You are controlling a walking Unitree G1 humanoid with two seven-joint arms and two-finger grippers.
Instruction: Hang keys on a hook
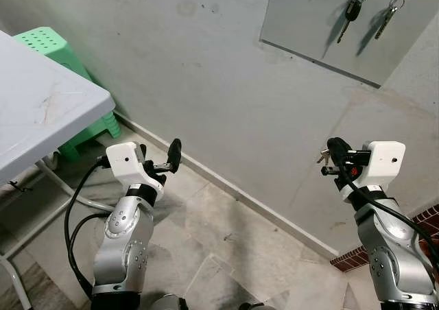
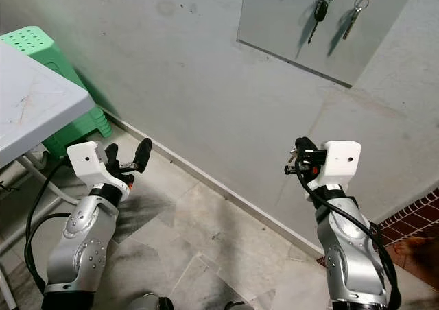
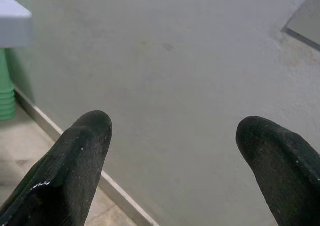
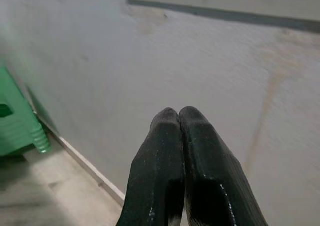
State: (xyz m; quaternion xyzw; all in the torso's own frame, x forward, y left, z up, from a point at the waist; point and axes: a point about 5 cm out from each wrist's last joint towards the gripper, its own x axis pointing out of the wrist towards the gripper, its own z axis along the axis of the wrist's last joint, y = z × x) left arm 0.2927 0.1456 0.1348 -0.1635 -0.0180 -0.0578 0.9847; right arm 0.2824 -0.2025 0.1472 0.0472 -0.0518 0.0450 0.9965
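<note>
1. Right gripper is raised toward the grey wall, fingers pressed together; a small metal key pokes out beside them.
2. Left gripper is held low, fingers wide apart.
3. Up high, two keys dangle on the wall panel, well above both grippers.
4. To the left, the white surface hides part of a green stool.

A white plastic table stood at left, a green plastic stool tucked behind it by the grey wall.
</note>
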